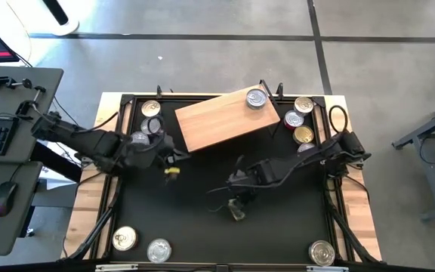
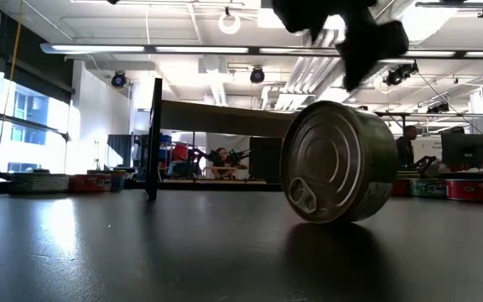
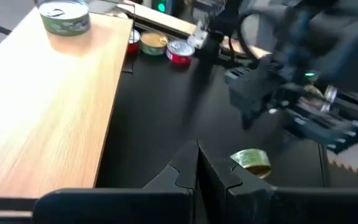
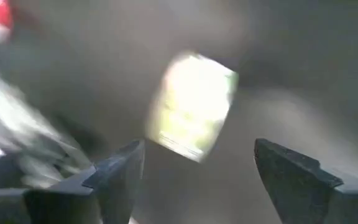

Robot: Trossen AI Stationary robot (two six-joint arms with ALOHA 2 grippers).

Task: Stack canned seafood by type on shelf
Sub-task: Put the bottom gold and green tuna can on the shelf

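- High view: the right claw (image 1: 235, 198) hangs over a loose can (image 1: 237, 211) on the mat, at 6 o'clock from the shelf (image 1: 217, 121). The left claw (image 1: 171, 159) waits at the shelf's 8 o'clock corner.
- Count here: one shelf with one shelf can (image 1: 256, 97) on it. Three cans sit at its 9 o'clock, three or perhaps four at its 3 o'clock, three along the near edge, plus the loose one. That makes eleven or twelve.
- Low view: the loose can (image 2: 338, 164) lies on its side, lid towards the camera, with the right claw (image 2: 342, 33) at its 12 o'clock, not touching. It could roll, so I would close across the flat ends, squarely and slowly.
- Left wrist view: the left claw (image 3: 197, 171) has its fingers together, holding nothing. The shelf (image 3: 48, 106) has plenty of bare top beside its can (image 3: 64, 15).
- Right wrist view: the right claw (image 4: 197, 168) has its fingers apart, and the can (image 4: 194, 106) is centred beyond them. Drop lower before clamping.
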